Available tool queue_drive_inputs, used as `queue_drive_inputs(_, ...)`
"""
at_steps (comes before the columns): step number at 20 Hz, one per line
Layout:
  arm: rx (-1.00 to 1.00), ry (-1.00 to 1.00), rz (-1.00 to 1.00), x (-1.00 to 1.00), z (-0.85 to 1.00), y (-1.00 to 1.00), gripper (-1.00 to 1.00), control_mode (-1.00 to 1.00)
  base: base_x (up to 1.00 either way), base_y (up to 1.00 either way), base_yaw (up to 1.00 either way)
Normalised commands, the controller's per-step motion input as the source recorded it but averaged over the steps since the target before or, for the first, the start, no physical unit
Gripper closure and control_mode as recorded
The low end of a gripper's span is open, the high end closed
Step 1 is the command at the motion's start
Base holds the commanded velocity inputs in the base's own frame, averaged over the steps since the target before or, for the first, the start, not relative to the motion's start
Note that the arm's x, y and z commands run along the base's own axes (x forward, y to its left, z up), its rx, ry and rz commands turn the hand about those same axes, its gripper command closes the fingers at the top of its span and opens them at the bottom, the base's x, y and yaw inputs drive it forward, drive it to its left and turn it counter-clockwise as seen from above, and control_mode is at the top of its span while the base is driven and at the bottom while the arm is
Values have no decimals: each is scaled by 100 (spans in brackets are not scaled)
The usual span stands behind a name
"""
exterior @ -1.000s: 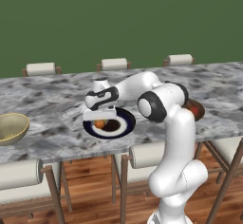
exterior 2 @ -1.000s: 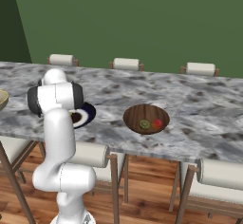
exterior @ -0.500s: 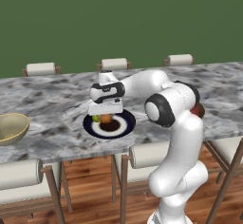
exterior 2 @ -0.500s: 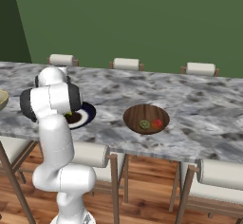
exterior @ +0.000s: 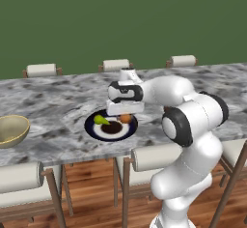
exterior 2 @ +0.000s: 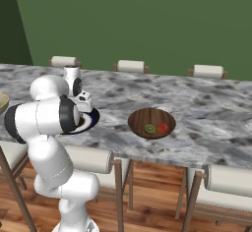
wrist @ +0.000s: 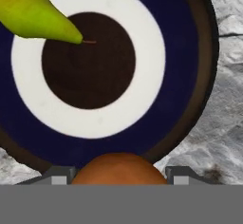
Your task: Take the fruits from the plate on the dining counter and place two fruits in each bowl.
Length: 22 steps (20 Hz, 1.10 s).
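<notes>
While the claw hangs low over the plate, what matters most is that the orange fruit sits straight between its two fingertips, one tip on each side of the fruit in the hand view. The jaws are closed on it, the pads against its skin. The next move is to carry it to a bowl. In the left base view this orange fruit is held above the plate's right part, right under the hand.

Across the plate lies the yellow-green fruit, pear-shaped, smooth and glossy, its long axis slanting toward the dark centre with the thin stem end pointing inward, well apart from the claw.

Round and flat, the plate has a navy rim, a white ring and a dark middle. It rests on the marbled grey-and-white tabletop.

Far left stands the tan bowl, deep and pale. Right of the plate, the dark brown bowl, wood-grained and shallow, holds a green fruit and a red fruit
</notes>
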Motion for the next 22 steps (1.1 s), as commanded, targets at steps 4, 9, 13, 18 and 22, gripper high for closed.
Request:
queue_drive_inputs(4, 0, 1, 1, -1, 9, -28, 100, -100, 0, 0, 0)
queue_drive_inputs(9, 0, 0, 0, 0, 0, 0, 100, -100, 0, 0, 0)
queue_drive_inputs(13, 0, 0, 0, 0, 0, 0, 100, -100, 0, 0, 0)
queue_drive_inputs(18, 0, 0, 0, 0, 0, 0, 100, 100, 0, 2, 0)
queue_drive_inputs(22, 0, 0, 0, 0, 0, 0, 100, 100, 0, 49, 0)
